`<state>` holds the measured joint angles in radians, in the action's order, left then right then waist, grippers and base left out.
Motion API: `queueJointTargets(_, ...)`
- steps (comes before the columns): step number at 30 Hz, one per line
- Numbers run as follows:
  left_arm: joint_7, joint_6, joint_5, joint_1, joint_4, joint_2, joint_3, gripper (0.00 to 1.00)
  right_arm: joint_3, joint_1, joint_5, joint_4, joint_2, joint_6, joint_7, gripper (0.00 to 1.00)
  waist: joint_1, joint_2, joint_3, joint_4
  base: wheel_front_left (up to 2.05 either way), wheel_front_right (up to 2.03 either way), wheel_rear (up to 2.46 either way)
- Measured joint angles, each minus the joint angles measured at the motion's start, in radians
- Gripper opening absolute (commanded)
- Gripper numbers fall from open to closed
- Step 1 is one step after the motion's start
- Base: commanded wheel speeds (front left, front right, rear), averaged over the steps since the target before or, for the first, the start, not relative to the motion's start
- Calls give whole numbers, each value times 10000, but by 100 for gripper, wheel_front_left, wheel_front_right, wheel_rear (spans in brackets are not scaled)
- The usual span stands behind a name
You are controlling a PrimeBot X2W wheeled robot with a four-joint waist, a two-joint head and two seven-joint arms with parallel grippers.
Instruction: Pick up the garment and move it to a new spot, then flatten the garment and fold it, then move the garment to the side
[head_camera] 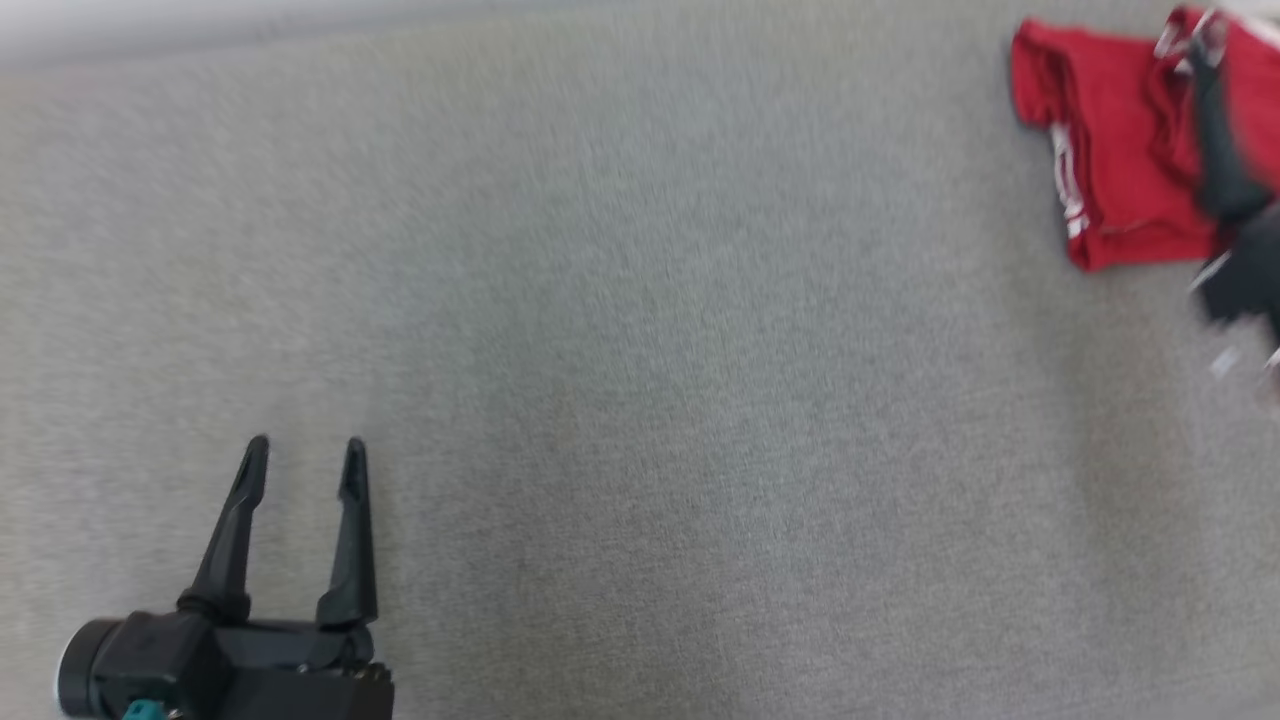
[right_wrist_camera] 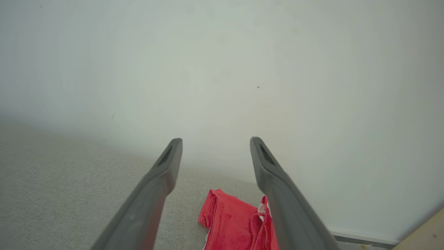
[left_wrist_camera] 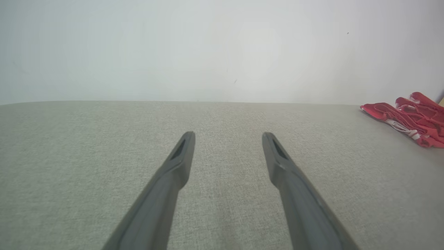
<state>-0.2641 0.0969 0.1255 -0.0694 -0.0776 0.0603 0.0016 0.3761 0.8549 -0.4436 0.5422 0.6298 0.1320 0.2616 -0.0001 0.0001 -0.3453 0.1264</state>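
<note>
The garment (head_camera: pixel 1120 150) is red with white side stripes and lies bunched at the far right of the grey cloth surface; it also appears in the left wrist view (left_wrist_camera: pixel 412 121). My right gripper (right_wrist_camera: pixel 215 139) hovers open above the garment (right_wrist_camera: pixel 232 222), with nothing between its fingers. In the head view one of its dark fingers (head_camera: pixel 1215 130) shows blurred over the garment's right part. My left gripper (head_camera: pixel 306 450) stands open at the near left, far from the garment, and its spread fingertips (left_wrist_camera: pixel 228 135) hold nothing.
A grey woven cloth surface (head_camera: pixel 640 400) stretches wide between the left gripper and the garment. A pale wall (left_wrist_camera: pixel 222 52) rises behind the surface's far edge. A tan wooden edge (right_wrist_camera: pixel 425 231) sits at the right, beyond the garment.
</note>
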Motion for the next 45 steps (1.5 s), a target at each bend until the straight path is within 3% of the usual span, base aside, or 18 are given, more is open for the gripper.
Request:
queueJointTargets(3, 0, 21, 92, 205, 196, -27, 261, 100, -993, -1561, 493, -821, -826, 0, 2, 100, -1, -1, 629, -158, 0, 0, 0)
queueJointTargets(10, 2, 84, 163, 590, 414, -65, 554, 100, -2232, -3945, 1064, -2063, -2186, 0, 4, 100, -2, -3, 1525, -533, 0, 0, 0)
queueJointTargets(27, 0, 33, 282, 1099, 961, -92, 857, 100, -2826, -7208, 1467, -2980, -4424, 0, 15, 100, -1, -2, 2779, -1071, 0, 0, 0)
queueJointTargets(36, 0, -52, 500, 1388, 1294, -94, 874, 100, -3022, -8113, 1824, -3072, -5095, 0, 17, 100, 0, -2, 3117, -1133, 0, 0, 0)
queueJointTargets(45, 0, -54, 587, 1595, 1430, -96, 892, 100, -3009, -8239, 1925, -3093, -5333, 0, 17, 100, 0, -2, 3314, -1032, 0, 0, 0)
